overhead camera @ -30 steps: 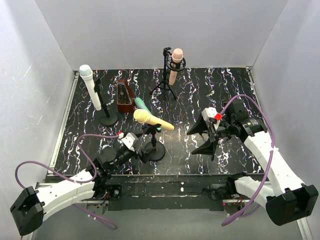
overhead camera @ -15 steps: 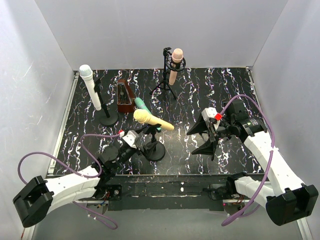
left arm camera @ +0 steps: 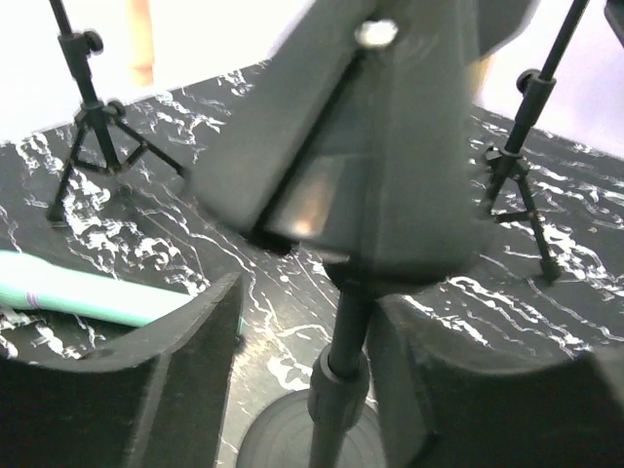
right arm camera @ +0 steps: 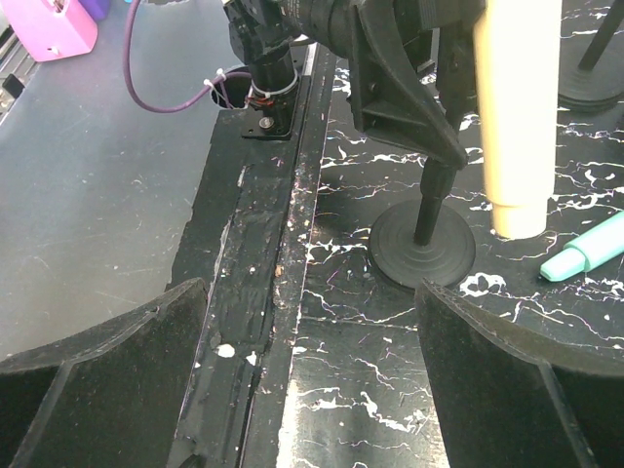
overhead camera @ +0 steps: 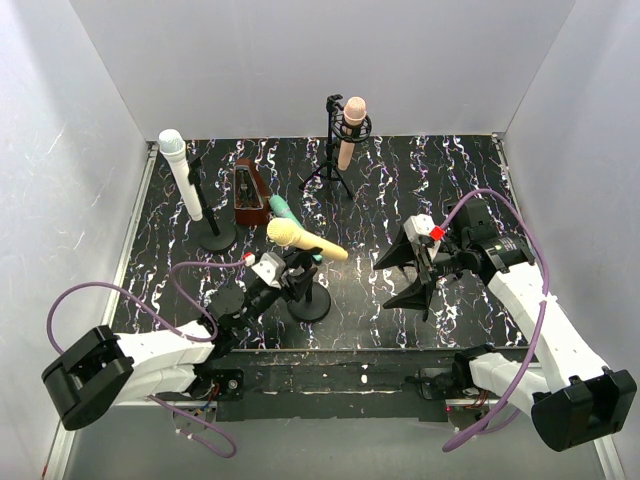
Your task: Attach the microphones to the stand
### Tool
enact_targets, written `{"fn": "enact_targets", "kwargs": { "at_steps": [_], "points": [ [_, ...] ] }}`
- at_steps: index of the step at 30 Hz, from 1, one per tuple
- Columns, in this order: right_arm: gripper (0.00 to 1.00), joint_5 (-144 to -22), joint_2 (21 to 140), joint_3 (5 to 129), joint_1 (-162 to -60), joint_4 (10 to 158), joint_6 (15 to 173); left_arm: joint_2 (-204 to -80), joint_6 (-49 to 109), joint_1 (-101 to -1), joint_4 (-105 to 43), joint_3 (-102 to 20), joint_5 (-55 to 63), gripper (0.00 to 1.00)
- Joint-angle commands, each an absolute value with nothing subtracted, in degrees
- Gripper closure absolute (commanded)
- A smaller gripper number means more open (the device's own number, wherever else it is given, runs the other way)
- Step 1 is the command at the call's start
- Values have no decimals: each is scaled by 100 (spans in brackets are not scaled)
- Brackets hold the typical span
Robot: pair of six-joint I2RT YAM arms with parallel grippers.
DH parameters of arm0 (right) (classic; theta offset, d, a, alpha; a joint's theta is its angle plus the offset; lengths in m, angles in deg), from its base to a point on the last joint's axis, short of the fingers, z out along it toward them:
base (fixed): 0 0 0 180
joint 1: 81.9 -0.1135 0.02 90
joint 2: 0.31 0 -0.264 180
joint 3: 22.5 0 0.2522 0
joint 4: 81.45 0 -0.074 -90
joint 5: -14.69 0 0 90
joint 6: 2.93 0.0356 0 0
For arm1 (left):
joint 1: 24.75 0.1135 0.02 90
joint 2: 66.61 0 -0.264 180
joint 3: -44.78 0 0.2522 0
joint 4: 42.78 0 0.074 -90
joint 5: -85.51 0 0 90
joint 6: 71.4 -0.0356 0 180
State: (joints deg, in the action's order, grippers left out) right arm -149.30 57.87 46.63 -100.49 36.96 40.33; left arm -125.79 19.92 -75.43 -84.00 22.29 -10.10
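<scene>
A yellow microphone (overhead camera: 303,239) lies tilted in the clip of a round-base stand (overhead camera: 311,302) at the front middle. My left gripper (overhead camera: 291,279) is at this stand. In the left wrist view the stand's pole (left arm camera: 340,363) runs between the fingers of the left gripper (left arm camera: 307,322), against the right finger and apart from the left one. A teal microphone (overhead camera: 283,210) lies flat on the table. The white microphone (overhead camera: 180,172) and the peach-pink microphone (overhead camera: 350,130) sit in their stands. My right gripper (overhead camera: 402,275) hangs open and empty, right of the yellow microphone (right arm camera: 515,117).
A brown metronome-like block (overhead camera: 250,193) stands between the white microphone's stand and the teal one. A second tripod (left arm camera: 515,175) shows in the left wrist view. White walls close three sides. The table's front edge (right arm camera: 292,253) runs under my right gripper (right arm camera: 307,380).
My left arm has reached forward to the round-base stand, and its jaws have narrowed around the pole. The right arm has not moved.
</scene>
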Motion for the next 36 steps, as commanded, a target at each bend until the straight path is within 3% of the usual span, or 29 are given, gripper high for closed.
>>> {"fn": "enact_targets", "kwargs": {
  "at_steps": [1,5,7,9,23,36],
  "points": [
    [6,-15124,5744,4654,-10009,3794,4040,-12743,2045,-7503,-8826,2021,-985,60],
    [6,-15133,5744,4645,-10009,3803,4032,-12778,2089,-7494,-8764,2012,-933,67],
    [6,-15133,5726,4637,-9992,3786,4032,-12726,2071,-7494,-8730,2030,-924,80],
    [6,-15133,5726,4636,-9992,3786,4040,-12542,1992,-7485,-8590,2056,-1011,100],
    [6,-15177,5744,4636,-9974,3786,4040,-9677,744,-6827,-6356,2258,-3234,100],
    [6,-15160,5709,4601,-9966,3777,4032,-10334,963,-6027,-6997,2372,-3297,100]
  ]
}}
